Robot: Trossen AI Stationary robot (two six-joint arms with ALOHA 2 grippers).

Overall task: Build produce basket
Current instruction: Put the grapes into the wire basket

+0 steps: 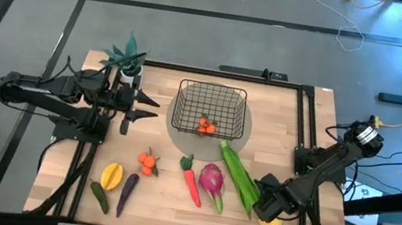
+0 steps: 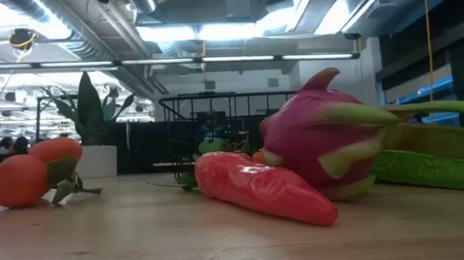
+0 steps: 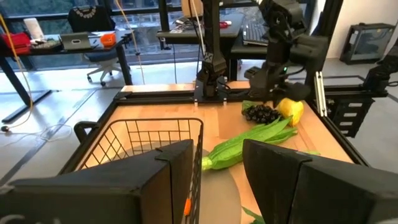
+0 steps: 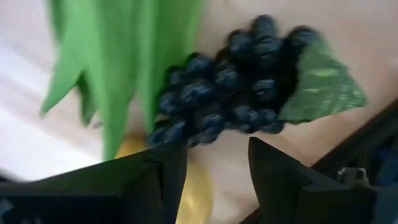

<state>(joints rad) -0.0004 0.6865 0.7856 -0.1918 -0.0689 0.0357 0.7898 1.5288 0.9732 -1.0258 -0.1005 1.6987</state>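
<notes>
The black wire basket (image 1: pixel 210 106) stands on a grey round mat at the table's far middle and holds several small orange fruits (image 1: pixel 205 126). My left gripper (image 1: pixel 142 108) hovers level and open, just left of the basket (image 3: pixel 149 142). My right gripper (image 1: pixel 266 208) points down, open, just above the black grapes (image 4: pixel 236 87) at the near right. The grapes lie on the table beside a yellow fruit (image 3: pixel 291 111) and the near end of the green ear of corn. Its fingers (image 4: pixel 155 171) touch nothing that I can see.
Toward the near edge lie a dragon fruit (image 1: pixel 211 181), a carrot (image 1: pixel 192 184), oranges (image 1: pixel 148 162), a yellow star fruit, an eggplant (image 1: pixel 127 193) and a green pepper (image 1: pixel 99 195). A teal potted plant (image 1: pixel 128 61) stands at the far left. A black frame (image 1: pixel 305 127) rims the table.
</notes>
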